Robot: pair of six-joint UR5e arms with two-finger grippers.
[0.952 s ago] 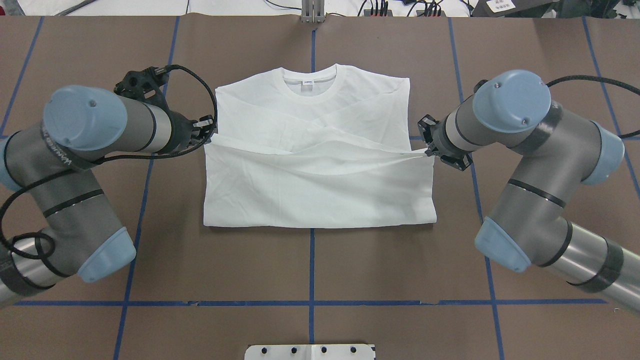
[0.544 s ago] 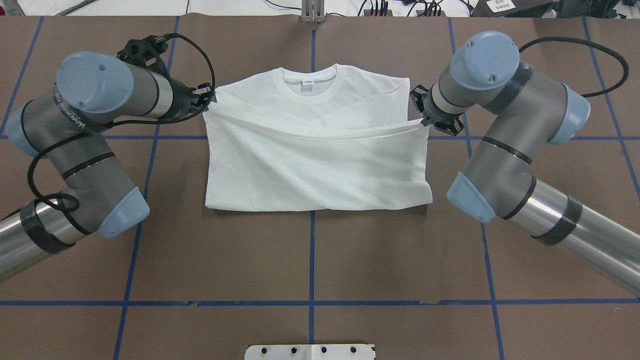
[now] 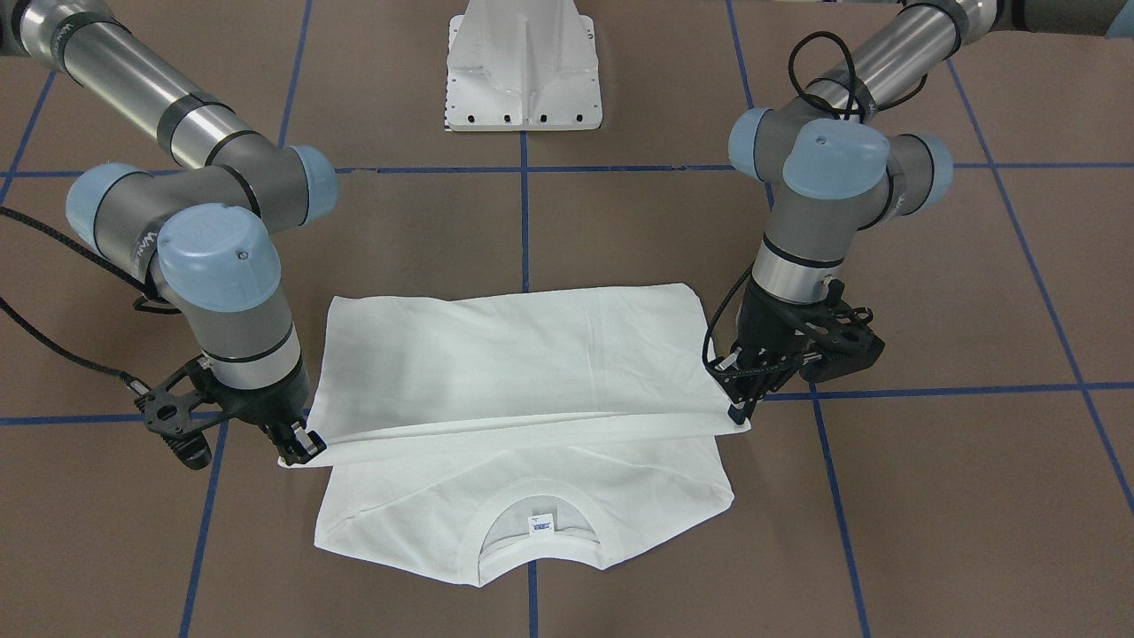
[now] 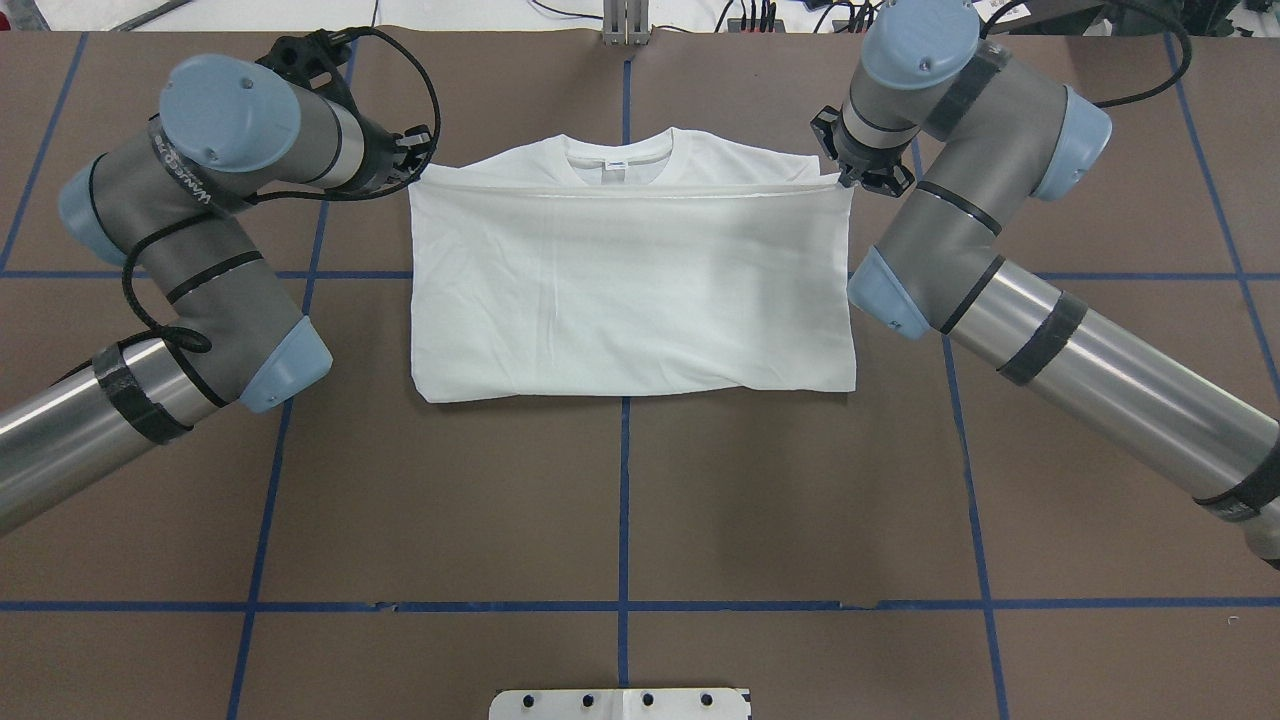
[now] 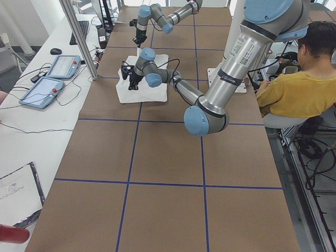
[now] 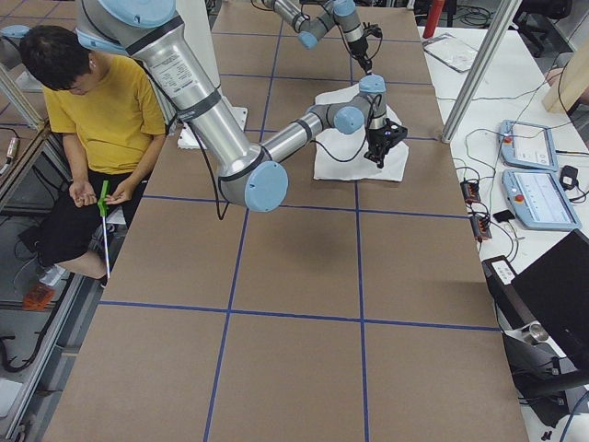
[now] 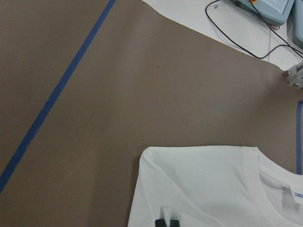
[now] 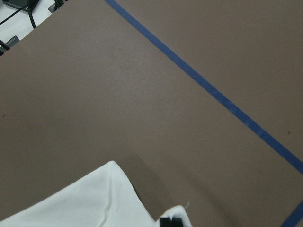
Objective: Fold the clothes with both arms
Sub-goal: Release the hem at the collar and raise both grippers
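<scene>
The white T-shirt (image 4: 630,290) lies on the brown table, its lower half folded up over the chest. The ribbed collar (image 4: 615,150) and neck label (image 3: 539,525) still show past the folded edge. My left gripper (image 4: 418,172) is shut on the hem's left corner and my right gripper (image 4: 840,180) is shut on its right corner, holding the hem stretched just above the shoulders. In the front view the left gripper (image 3: 740,409) and the right gripper (image 3: 297,450) pinch the same corners. Both wrist views show the shirt (image 7: 203,184) (image 8: 94,198) below the fingertips.
The white pedestal base (image 3: 523,71) stands at the robot's side of the table. Blue tape lines (image 4: 624,500) cross the brown surface. A seated person in yellow (image 5: 294,79) is beside the table. Tablets (image 6: 534,166) and cables lie on the far side bench.
Both grippers have carried the hem away from the robot, from mid-chest up to the shoulder line. The folded part now covers most of the shirt.
</scene>
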